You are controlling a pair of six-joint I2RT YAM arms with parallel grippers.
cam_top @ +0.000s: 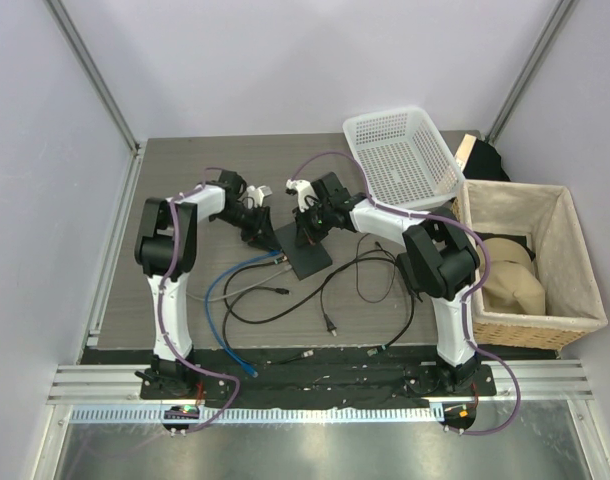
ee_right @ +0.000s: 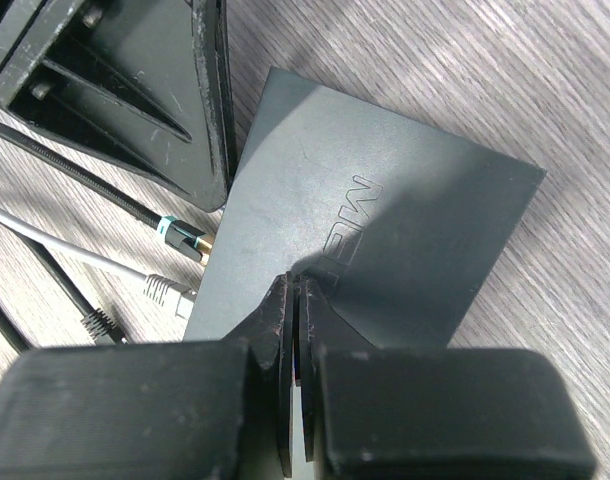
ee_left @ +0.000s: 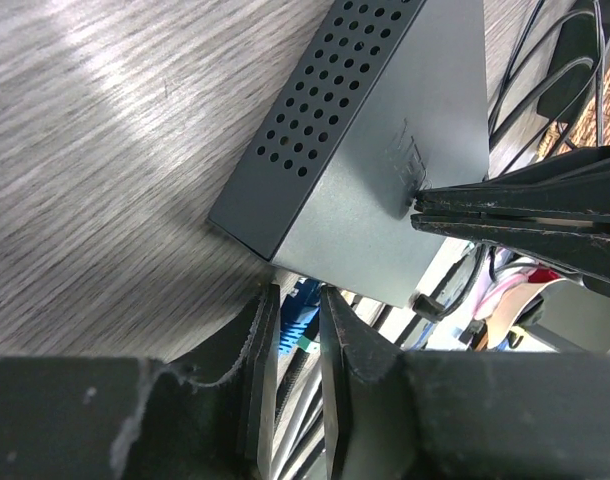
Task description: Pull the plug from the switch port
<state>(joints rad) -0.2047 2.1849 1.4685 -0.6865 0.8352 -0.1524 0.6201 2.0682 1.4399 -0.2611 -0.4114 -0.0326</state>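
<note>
**A:** How do the claws stand?

**B:** The left gripper (ee_left: 299, 300) has its jaws only narrowly apart, with a blue plug (ee_left: 297, 320) in the gap. I cannot tell whether the pads actually bite on it. The right gripper (ee_right: 295, 283) is pressed together and holds nothing. Its tips rest on the flat top of the switch box (ee_right: 385, 220).

**A:** And where is the switch port?

**B:** It is on the edge of the box that faces the left gripper. The socket itself is hidden, and the blue plug sits right at that edge. From above, the box lies mid-table, with the left gripper at its 10 o'clock and the right gripper at its 12.

**A:** What about the surface and the room?

**B:** The table (cam_top: 185, 170) is grey wood-grain, with pale walls (cam_top: 285, 60) on three sides. A metal rail (cam_top: 95, 382) runs along the near edge, where the arms are bolted.

**A:** And the count?

**B:** There are two arms, two grippers and one switch box. There are two baskets: a white plastic basket (cam_top: 400, 150) at the box's 1 o'clock and a lined wicker basket (cam_top: 525, 330) at 3 o'clock. There is one blue cable (cam_top: 213, 300) and one light grey cable (ee_right: 85, 258). Several black cables (cam_top: 330, 300) lie at 6 o'clock, too tangled to count.
</note>
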